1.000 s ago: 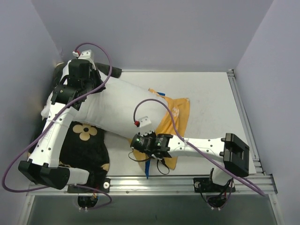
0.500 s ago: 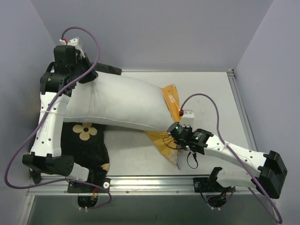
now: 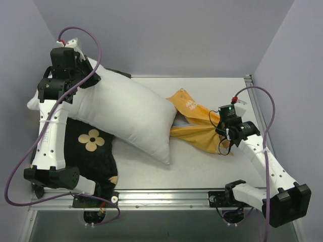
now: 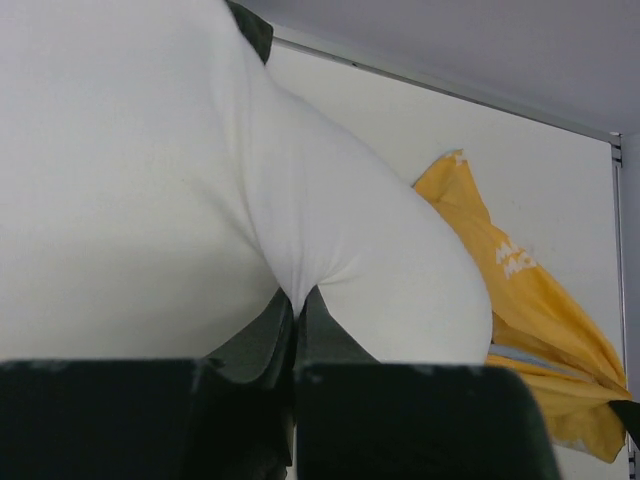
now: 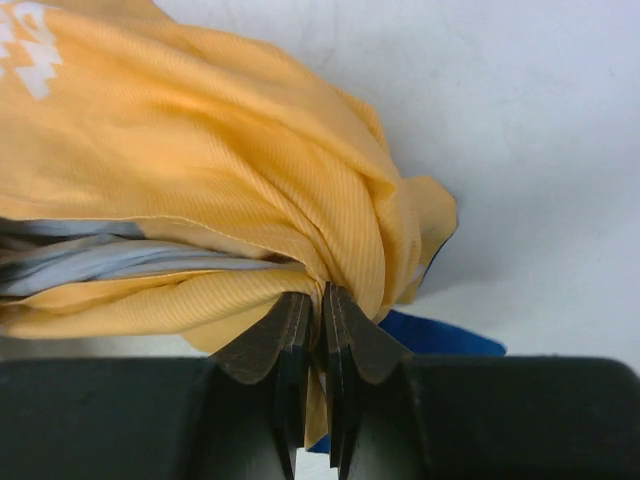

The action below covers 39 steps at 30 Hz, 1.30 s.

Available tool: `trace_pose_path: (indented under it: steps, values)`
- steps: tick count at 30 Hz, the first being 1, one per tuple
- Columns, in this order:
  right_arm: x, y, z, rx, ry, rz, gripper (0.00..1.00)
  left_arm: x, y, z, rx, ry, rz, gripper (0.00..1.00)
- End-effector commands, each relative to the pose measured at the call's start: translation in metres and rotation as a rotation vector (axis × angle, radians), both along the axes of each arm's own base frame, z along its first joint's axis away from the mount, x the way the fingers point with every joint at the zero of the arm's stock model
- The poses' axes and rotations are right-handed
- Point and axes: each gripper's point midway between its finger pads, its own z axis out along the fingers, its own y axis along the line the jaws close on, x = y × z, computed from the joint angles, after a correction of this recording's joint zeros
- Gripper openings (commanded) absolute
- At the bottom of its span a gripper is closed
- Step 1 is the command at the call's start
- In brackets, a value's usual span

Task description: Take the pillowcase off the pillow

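Observation:
The plain white pillow (image 3: 121,113) lies across the left half of the table, its right end bare. My left gripper (image 3: 75,68) is shut on a pinch of the pillow's far-left end (image 4: 300,280). The pillowcase (image 3: 194,126) is turned inside out, orange-yellow, bunched and stretched to the right of the pillow, its left edge just behind the pillow's right corner. My right gripper (image 3: 225,132) is shut on the gathered pillowcase (image 5: 250,180); a bit of its blue side (image 5: 440,335) shows under the fingers.
A black pillow with tan flower marks (image 3: 93,151) lies under the white pillow at the front left. The table's metal rail (image 3: 260,116) runs along the right edge. Purple walls stand close at left, back and right.
My right gripper has pulled the pillowcase far to the right, off the pillow's right end. My left gripper has drawn the pillow's left end back and left.

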Motion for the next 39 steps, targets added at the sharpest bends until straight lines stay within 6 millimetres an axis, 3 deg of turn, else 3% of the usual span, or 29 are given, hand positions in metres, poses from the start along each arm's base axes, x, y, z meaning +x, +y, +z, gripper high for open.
trace_pose_path:
  steps: [1,6,9,12,17,19,23,24,26,32,38,39]
  values:
    - [0.015,0.006,0.028,0.031,-0.035,0.051,0.02,-0.004,-0.010,0.087,-0.065,-0.299,-0.056,0.00]
    - [0.026,0.004,0.052,0.017,-0.096,0.040,0.02,-0.004,-0.056,0.053,-0.102,-0.207,-0.240,0.00]
    - [0.035,-0.009,0.076,-0.038,-0.138,-0.001,0.02,-0.003,-0.070,0.032,-0.076,-0.152,-0.282,0.00]
    - [0.040,-0.020,0.111,-0.057,-0.203,-0.033,0.02,-0.002,-0.078,0.016,-0.052,-0.113,-0.311,0.00]
    - [0.046,-0.020,0.176,-0.036,-0.323,-0.029,0.01,-0.002,-0.073,0.013,0.010,-0.085,-0.316,0.00]
    - [0.044,-0.022,0.193,-0.036,-0.353,-0.031,0.01,-0.002,-0.074,0.016,0.020,-0.091,-0.333,0.00]
    - [0.035,-0.021,0.231,-0.004,-0.433,-0.014,0.01,-0.002,-0.084,0.018,0.024,-0.084,-0.408,0.00]
    - [0.032,-0.019,0.244,0.010,-0.462,-0.003,0.01,0.002,-0.089,0.011,0.017,-0.061,-0.432,0.00]
    - [0.025,-0.011,0.257,0.048,-0.498,0.040,0.01,0.004,-0.102,0.007,0.004,-0.052,-0.490,0.00]
    - [0.007,0.008,0.282,0.025,-0.567,0.134,0.01,0.017,-0.165,-0.019,0.018,0.004,-0.661,0.00]
    - [0.006,0.014,0.321,0.037,-0.659,0.180,0.01,0.032,-0.199,-0.065,0.079,0.101,-0.722,0.00]
    - [0.006,0.016,0.327,0.040,-0.677,0.185,0.02,0.037,-0.204,-0.081,0.092,0.134,-0.730,0.00]
